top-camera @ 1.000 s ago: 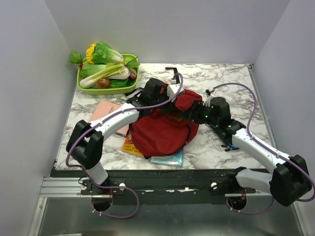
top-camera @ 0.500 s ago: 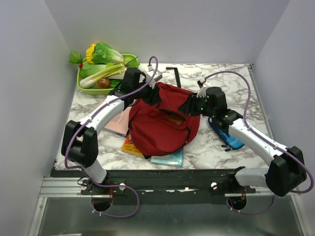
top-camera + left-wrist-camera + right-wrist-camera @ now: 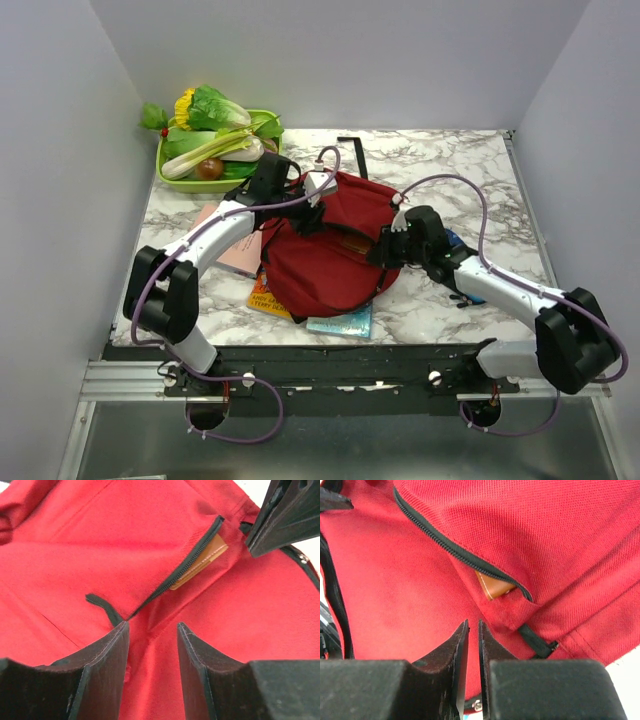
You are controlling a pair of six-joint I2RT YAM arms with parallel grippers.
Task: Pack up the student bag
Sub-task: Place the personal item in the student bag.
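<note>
Prob. opening dark red soft fabric backpack (image 3: 330, 270). My L pincer (image 3: 152, 627) spread above black pocket zip (image 3: 185, 565); R pincer (image 3: 473, 622) nearly pressed together, bag's 3 o'clock. Next: pinch black zip pull (image 3: 102, 607).

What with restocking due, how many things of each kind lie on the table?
Backpack: 1
Books: 3 (pink book, orange book, teal book)
Pencil case: 1
Tray of vegetables: 1
Total: 6
</note>
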